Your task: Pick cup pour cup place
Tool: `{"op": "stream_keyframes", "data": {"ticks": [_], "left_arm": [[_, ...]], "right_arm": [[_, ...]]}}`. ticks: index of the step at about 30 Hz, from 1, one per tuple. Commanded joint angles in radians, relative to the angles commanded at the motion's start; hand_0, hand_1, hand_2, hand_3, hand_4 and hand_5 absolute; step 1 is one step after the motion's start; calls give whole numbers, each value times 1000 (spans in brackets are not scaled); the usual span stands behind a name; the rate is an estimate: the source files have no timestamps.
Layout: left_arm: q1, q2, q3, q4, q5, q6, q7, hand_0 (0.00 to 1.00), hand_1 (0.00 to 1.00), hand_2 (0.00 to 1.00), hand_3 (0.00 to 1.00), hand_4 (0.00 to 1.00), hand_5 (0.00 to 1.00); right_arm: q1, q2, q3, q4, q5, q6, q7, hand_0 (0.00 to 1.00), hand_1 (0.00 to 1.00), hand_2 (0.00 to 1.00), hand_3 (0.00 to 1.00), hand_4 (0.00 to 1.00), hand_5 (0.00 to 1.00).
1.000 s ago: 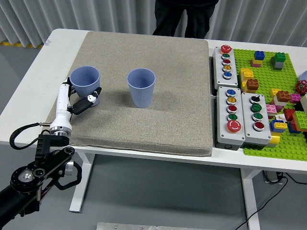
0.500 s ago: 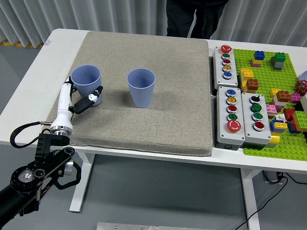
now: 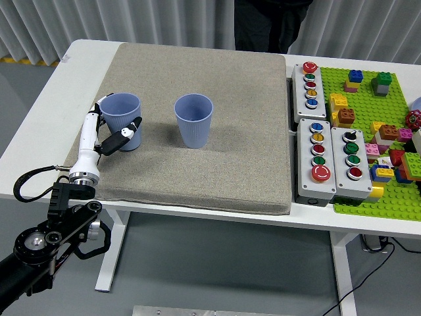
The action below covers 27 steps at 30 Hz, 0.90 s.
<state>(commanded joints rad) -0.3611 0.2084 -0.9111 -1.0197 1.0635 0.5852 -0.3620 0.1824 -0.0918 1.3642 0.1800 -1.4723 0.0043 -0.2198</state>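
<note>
Since the left cup slid slightly right, left hand fingers now half-wrap it mid-left of frame, grasp forming

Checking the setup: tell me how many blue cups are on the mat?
2. One cup stands at the mat's left, at the left hand; the other cup stands upright nearer the middle. None seems hidden.

The left arm rises from the lower left corner — black joints below, a white forearm above. Its robot hand is upright, fingers spread and partly curled in a loose cradle — not clamped shut. No right arm appears.
</note>
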Motion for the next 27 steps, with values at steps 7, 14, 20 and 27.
{"op": "stream_keyframes", "data": {"ticks": [7, 14, 20, 27], "left_arm": [[22, 0, -14, -19, 18, 2, 2, 748, 756, 832, 887, 877, 378], [40, 6, -23, -43, 41, 1, 7, 747, 758, 833, 888, 877, 378], [60, 14, -26, -62, 42, 2, 7, 749, 758, 833, 886, 879, 379], [91, 24, -32, -82, 56, 2, 11, 750, 762, 834, 885, 879, 380]], "right_arm": [[1, 0, -1, 0, 0, -1, 0, 696, 686, 621, 601, 43, 214], [1, -1, -2, 0, 0, 0, 0, 697, 685, 622, 601, 44, 213], [-2, -1, -2, 0, -1, 1, 0, 697, 686, 619, 600, 43, 213], [-8, -1, -2, 0, -6, 2, -1, 697, 684, 619, 600, 44, 213]]}}
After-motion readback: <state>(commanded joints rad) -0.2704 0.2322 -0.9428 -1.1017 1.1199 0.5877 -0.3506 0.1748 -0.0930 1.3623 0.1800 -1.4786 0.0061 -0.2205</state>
